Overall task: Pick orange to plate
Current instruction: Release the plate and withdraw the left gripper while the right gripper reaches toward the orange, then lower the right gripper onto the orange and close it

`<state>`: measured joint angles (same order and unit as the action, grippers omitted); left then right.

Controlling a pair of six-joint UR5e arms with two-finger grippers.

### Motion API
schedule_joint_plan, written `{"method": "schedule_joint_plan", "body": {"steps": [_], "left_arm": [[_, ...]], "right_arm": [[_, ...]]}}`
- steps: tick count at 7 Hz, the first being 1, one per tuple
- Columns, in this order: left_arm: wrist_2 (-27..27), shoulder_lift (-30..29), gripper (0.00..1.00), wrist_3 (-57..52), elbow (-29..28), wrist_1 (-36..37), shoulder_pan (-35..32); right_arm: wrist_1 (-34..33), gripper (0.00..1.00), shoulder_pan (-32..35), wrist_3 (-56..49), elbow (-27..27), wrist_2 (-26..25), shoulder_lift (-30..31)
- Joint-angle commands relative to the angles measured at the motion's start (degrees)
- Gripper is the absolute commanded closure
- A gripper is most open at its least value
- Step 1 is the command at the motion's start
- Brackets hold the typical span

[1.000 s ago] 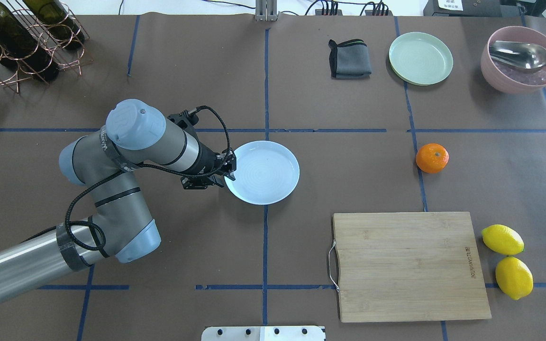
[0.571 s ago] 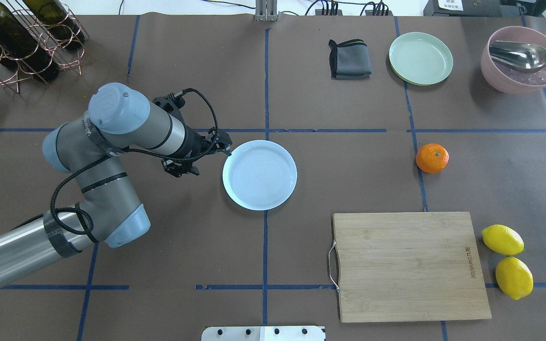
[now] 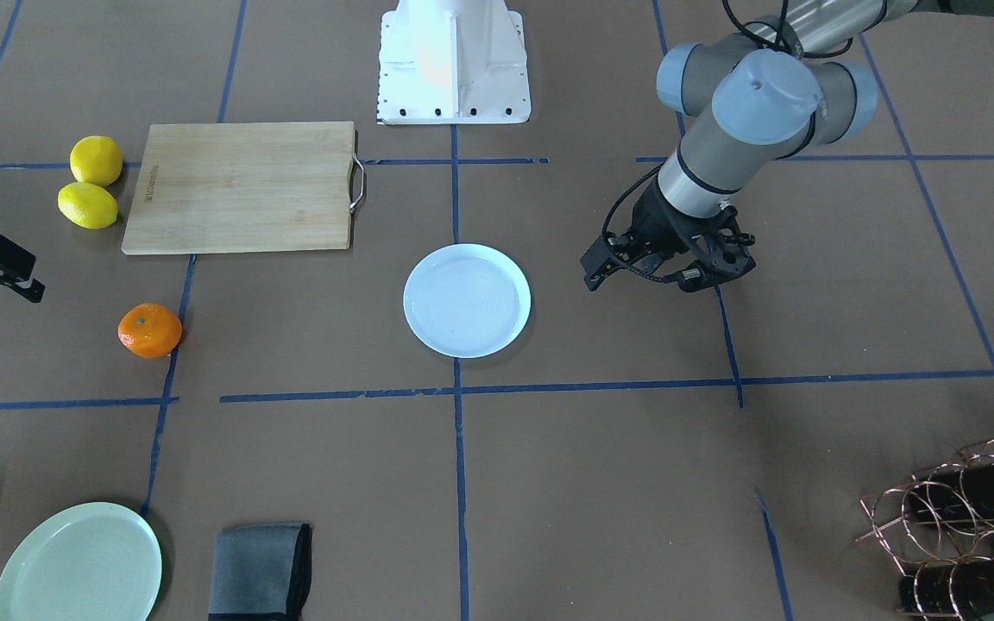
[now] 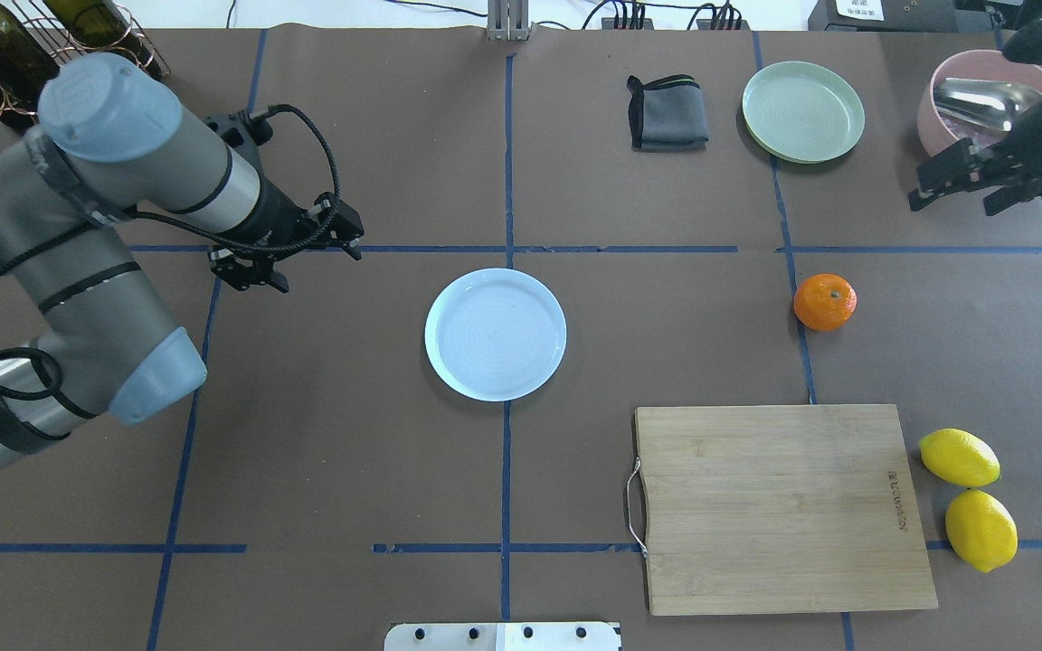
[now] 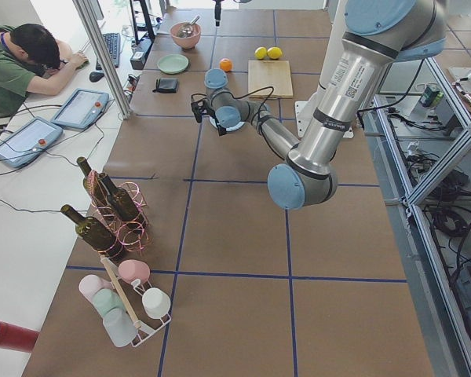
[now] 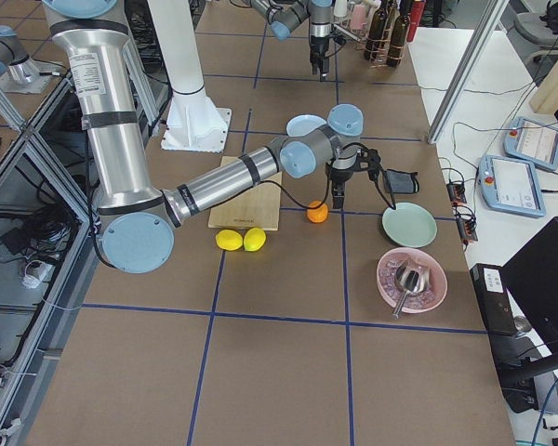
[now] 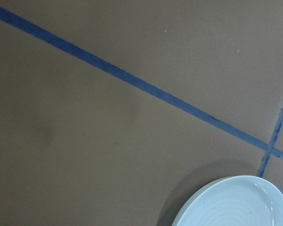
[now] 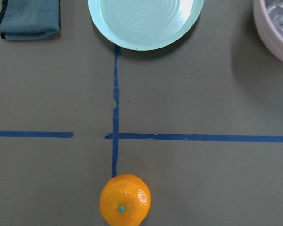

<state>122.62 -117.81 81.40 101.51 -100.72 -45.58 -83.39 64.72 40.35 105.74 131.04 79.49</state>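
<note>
The orange (image 4: 825,302) sits on the brown counter (image 4: 349,452), right on a blue tape line. It is far from the white plate (image 4: 496,334) in the middle. The right pincer (image 4: 953,201) hangs in the air near the orange (its fingers are spread apart, with nothing in them). The left pincer (image 4: 315,260) is beside the plate, not touching it, fingers spread too.
</note>
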Motion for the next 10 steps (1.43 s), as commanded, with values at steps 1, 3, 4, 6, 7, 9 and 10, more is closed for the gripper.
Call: {"method": "schedule_joint_plan", "body": {"steps": [1,3,4,6,7,9,10], "left_arm": [[0.08,0.65,0.0,-10.69,5.35,10.77,-7.99],[0.16,3.18,0.0,-22.8,9.22,18.07,-14.16],[0.16,4.24,0.0,-26.87,10.02,19.84,-17.23],[0.16,5.39,0.0,-28.14,10.47,20.04,-17.96],[0.16,5.39,0.0,-28.14,10.38,20.04,-17.97],[0.16,5.39,0.0,-28.14,10.29,20.04,-17.88],[0.08,5.39,0.0,-28.14,10.29,20.04,-17.88]], "right_arm": [[5.68,0.0,-8.17,7.7,-0.26,-6.29,-0.22],[6.05,0.0,-13.89,8.16,-0.88,-12.02,-0.57],[6.14,0.0,-15.66,7.9,-2.19,-14.47,-0.74],[7.35,0.0,-17.43,6.85,-5.08,-17.39,-0.83],[10.33,0.0,-17.43,6.67,-7.62,-17.31,-0.92],[12.38,0.0,-17.43,6.58,-10.37,-17.31,-1.35],[12.38,0.0,-17.43,6.67,-11.77,-17.31,-2.23]]}}
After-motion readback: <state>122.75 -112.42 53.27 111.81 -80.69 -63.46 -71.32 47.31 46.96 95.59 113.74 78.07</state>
